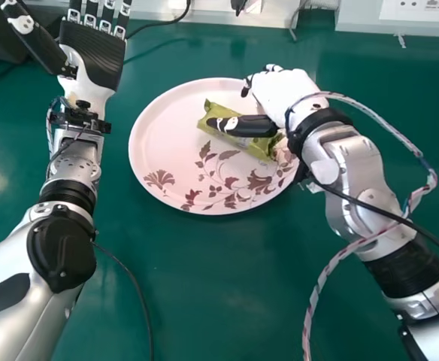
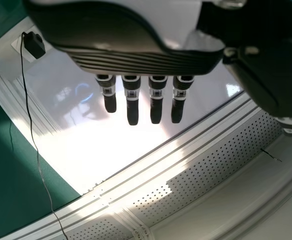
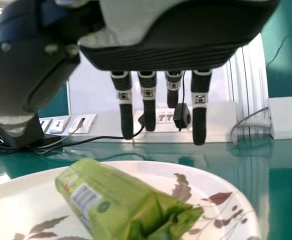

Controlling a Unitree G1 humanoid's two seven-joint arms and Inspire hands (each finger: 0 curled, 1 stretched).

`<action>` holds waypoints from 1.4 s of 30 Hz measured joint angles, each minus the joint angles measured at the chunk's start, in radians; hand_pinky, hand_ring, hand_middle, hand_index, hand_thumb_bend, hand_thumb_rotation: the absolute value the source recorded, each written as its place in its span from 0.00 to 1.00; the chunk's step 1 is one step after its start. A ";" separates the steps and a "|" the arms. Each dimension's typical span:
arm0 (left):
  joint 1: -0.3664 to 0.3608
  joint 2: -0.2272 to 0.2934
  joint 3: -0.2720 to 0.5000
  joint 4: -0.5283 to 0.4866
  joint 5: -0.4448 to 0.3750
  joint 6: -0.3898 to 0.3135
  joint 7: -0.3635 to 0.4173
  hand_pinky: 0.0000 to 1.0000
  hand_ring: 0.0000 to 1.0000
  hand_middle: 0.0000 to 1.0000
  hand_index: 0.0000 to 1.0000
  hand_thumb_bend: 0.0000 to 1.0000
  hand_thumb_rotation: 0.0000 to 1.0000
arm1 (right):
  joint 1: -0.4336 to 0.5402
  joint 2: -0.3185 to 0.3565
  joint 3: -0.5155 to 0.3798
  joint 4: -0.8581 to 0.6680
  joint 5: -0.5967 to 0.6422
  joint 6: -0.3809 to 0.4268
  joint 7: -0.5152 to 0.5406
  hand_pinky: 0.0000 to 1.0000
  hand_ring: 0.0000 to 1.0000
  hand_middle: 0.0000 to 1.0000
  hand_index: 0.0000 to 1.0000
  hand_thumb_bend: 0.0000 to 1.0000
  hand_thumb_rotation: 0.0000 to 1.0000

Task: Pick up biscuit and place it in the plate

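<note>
Green and glossy, the bench [image 1: 204,293] runs back to white trunking [image 1: 400,19] at its far side, with a dark box [image 1: 1,34] over at the far left. Through the right wrist view I can also make out a socket panel [image 3: 161,117] with a black adapter [image 3: 182,116] against it, and a dark cable [image 3: 81,143] trailing along the bench behind the plate.

My pale round plate [image 1: 140,143] sits near the middle of the head view, printed with reddish-brown leaves and flowers along its near and right parts. On it lies the task's thing, the biscuit packet [image 1: 214,113], a green wrapper lying on its side and slanting from the far left down toward the plate's right rim. From the right wrist I see a white label [image 3: 86,197] on it and a crumpled end.

I have the right hand [image 1: 283,90] over the plate's right side, its thumb [image 1: 242,125] crossing in front of the packet as the head camera sees it. The right wrist view gives me its fingers [image 3: 199,125] straight and slightly spread, with a gap between them and the wrapper, so nothing is pinched. A pink-and-white braided cable [image 1: 321,289] loops off that forearm.

Out beyond the plate's far left side, the left hand [image 1: 92,56] is spread and empty, fingers straight and pointing away from me, thumb held out to the side.
</note>
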 measured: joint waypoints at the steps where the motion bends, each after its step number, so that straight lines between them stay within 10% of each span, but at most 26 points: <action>1: 0.000 0.000 0.000 0.000 0.000 0.000 0.000 1.00 0.93 0.97 0.95 1.00 0.71 | 0.003 -0.002 -0.005 0.000 -0.004 -0.004 -0.007 0.56 0.73 0.84 0.75 0.99 0.67; 19: 0.000 0.000 0.000 0.000 0.001 0.000 0.000 1.00 0.94 0.99 0.97 1.00 0.74 | 0.050 -0.017 -0.075 0.019 0.086 -0.181 -0.223 0.56 0.74 0.84 0.75 0.98 0.67; 42: 0.000 -0.003 0.000 0.000 0.000 -0.022 0.005 1.00 0.94 0.99 0.97 1.00 0.74 | 0.126 -0.031 -0.150 -0.037 0.131 -0.223 -0.283 0.58 0.75 0.91 0.98 0.98 0.71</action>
